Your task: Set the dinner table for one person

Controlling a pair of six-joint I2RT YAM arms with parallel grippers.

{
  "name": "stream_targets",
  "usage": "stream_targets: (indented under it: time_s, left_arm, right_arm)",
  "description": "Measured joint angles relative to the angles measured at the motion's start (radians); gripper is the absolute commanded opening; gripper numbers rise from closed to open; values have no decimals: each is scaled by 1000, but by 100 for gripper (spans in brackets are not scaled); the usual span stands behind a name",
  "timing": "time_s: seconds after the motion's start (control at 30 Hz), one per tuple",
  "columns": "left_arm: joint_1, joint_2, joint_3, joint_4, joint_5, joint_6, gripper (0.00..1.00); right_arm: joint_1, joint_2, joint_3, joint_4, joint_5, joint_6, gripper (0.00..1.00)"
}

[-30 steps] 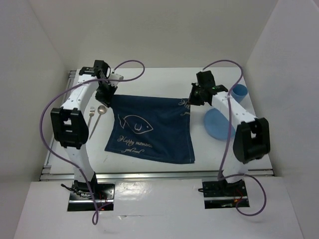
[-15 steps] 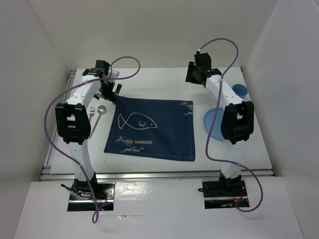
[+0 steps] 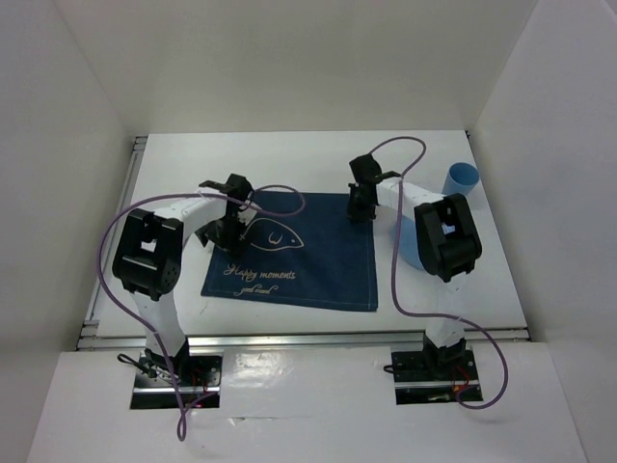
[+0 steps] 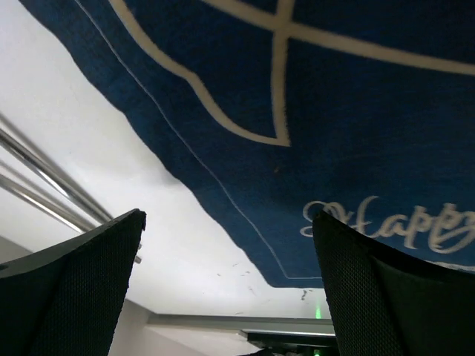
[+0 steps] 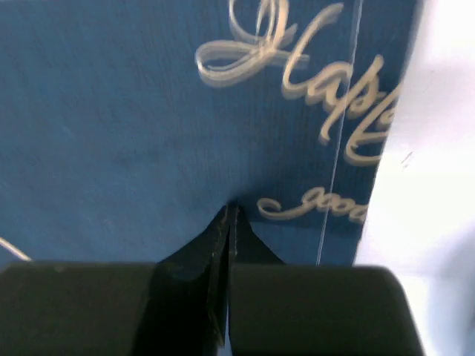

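The dinner table (image 3: 289, 159) is a white top with metal rails. On it a navy placemat (image 3: 299, 256) with a fish outline lies flat. My left gripper (image 3: 229, 226) hovers over the mat's left edge. In the left wrist view it (image 4: 230, 297) stands wide open with nothing between its fingers, above the placemat (image 4: 356, 133) and bare table. My right gripper (image 3: 359, 206) is over the mat's far right corner. Its jaws (image 5: 231, 211) are shut, tips down on the cloth (image 5: 111, 111) beside the script lettering.
A light blue cup (image 3: 460, 179) stands at the far right. A light blue plate (image 3: 407, 239) lies right of the mat, mostly hidden behind my right arm. Purple cables loop over both arms. White walls close in the table on three sides.
Both arms came down from the table's far side to the mat. The left gripper opened. The right gripper opened and shut again. The mat now lies flat but slightly askew.
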Motion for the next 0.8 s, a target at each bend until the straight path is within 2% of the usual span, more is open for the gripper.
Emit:
stream_targets:
  time_s: [0.2, 0.47, 0.8]
  left_arm:
    - [17, 0, -65, 8, -56, 0, 100]
    - [14, -19, -89, 18, -59, 0, 100]
    - [18, -21, -40, -86, 93, -6, 100]
  right_arm:
    - [-26, 123, 177, -17, 78, 87, 0]
    - [-60, 133, 184, -3, 99, 177, 0]
    - [-66, 144, 205, 25, 80, 61, 0]
